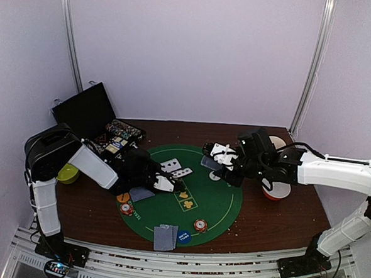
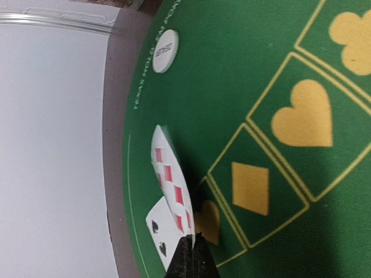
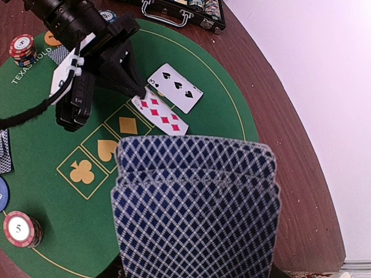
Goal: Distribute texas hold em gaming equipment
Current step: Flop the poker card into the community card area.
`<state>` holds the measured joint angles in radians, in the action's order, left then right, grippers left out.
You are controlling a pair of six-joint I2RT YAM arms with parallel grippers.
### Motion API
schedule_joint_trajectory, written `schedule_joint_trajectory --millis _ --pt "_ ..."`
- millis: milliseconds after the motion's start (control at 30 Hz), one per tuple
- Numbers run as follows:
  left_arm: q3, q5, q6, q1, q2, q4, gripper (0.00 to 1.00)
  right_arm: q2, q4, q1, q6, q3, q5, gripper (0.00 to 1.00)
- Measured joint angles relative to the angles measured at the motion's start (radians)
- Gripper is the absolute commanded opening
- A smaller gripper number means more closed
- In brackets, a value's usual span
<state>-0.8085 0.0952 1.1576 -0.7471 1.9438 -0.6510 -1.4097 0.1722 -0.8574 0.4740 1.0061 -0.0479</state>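
Here, the diamonds card [image 3: 160, 114] just over the green mat [image 3: 232, 127] is held at its end by the closed left gripper [image 2: 191, 255] and could be dragged askew on withdrawal; the card fan [image 3: 194, 202] clamped in the right gripper [image 1: 215, 161] could be spilled by any loosening.

On my feed I see a booth with plain pale lilac walls: back wall [image 1: 191, 51], left wall [image 1: 20, 53], right wall [image 1: 359, 74]. A metal post [image 1: 71, 31] climbs each back corner. The dark brown wooden table [image 1: 281, 220] has slatted metal rails [image 1: 184, 265] along its near edge. The light is soft and even.
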Motion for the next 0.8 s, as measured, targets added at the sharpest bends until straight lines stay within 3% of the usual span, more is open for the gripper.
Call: schedule_joint_trajectory --millis 167,367,533,800 --pt "-0.030 0.045 0.009 0.000 -0.003 0.149 0.00 0.000 0.001 0.000 -0.003 0.000 0.000 0.50" --pt "-0.045 0.043 0.033 0.004 -0.003 0.213 0.02 0.000 0.003 0.000 -0.003 0.000 0.000 0.50" --pt "-0.075 0.044 0.045 0.017 -0.003 0.244 0.12 0.000 0.006 0.000 -0.003 0.000 0.000 0.50" --pt "-0.083 0.031 0.059 0.026 -0.009 0.253 0.47 0.000 0.006 0.000 -0.003 0.000 0.000 0.50"
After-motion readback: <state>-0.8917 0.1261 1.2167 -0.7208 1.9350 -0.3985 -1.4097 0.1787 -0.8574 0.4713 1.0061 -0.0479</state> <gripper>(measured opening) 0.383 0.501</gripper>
